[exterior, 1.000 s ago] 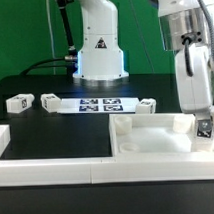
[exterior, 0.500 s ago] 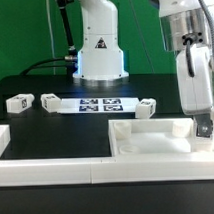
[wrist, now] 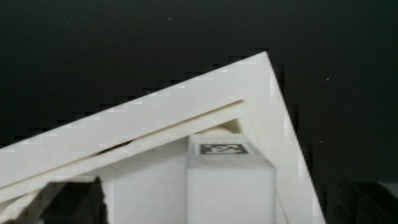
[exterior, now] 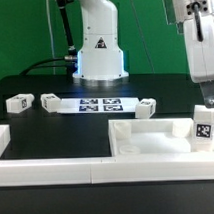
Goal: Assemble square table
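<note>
The white square table top [exterior: 146, 125] lies at the exterior view's right, inside the front rail. A white tagged leg block [exterior: 203, 127] stands upright at its right corner. My gripper [exterior: 206, 98] hangs just above the leg's top, with one thin finger reaching down to it; the leg stands on its own. In the wrist view the leg [wrist: 226, 180] fills the middle, its tag at the far end, with the table top's corner rim [wrist: 249, 85] beyond. The fingers do not show clearly there. Three loose leg blocks [exterior: 20, 101] [exterior: 50, 100] [exterior: 145, 106] lie on the black table.
The marker board [exterior: 99, 103] lies flat in the middle at the back. The robot's white base [exterior: 98, 50] stands behind it. Long white border rails run along the front [exterior: 47, 167] and the exterior view's left [exterior: 2, 137].
My arm has risen well above the table top's right corner. The tagged leg has stayed where it was, so it has been let go.
</note>
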Controlling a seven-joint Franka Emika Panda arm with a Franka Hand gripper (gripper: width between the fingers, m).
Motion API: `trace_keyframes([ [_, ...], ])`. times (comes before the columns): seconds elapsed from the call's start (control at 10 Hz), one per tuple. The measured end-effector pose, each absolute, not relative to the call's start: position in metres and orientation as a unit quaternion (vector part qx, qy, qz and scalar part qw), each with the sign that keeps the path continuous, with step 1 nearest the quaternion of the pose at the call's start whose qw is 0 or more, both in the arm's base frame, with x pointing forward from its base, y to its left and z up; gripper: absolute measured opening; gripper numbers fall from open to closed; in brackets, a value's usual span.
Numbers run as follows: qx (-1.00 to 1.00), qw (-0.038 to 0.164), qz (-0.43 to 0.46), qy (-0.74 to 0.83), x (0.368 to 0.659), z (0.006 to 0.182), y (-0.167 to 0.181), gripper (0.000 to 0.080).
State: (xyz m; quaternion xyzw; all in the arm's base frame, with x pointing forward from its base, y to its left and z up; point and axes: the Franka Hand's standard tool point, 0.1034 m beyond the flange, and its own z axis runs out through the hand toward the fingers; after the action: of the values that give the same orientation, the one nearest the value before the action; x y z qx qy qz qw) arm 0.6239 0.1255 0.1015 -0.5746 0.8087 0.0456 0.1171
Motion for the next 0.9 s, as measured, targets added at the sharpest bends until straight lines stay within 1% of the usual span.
trace_keyframes([
  [0.5,-0.579,0.117,0.045,0.805,0.624,0.101,0.126,0.0649],
  [0.6,-0.609,0.120,0.037,0.783,0.617,0.102,0.122,0.0649],
  [0.7,-0.628,0.118,0.035,0.769,0.601,0.101,0.117,0.0649],
  [0.8,-0.633,0.111,0.039,0.765,0.586,0.101,0.114,0.0649],
  [0.9,-0.662,0.109,0.034,0.741,0.576,0.099,0.110,0.0649],
])
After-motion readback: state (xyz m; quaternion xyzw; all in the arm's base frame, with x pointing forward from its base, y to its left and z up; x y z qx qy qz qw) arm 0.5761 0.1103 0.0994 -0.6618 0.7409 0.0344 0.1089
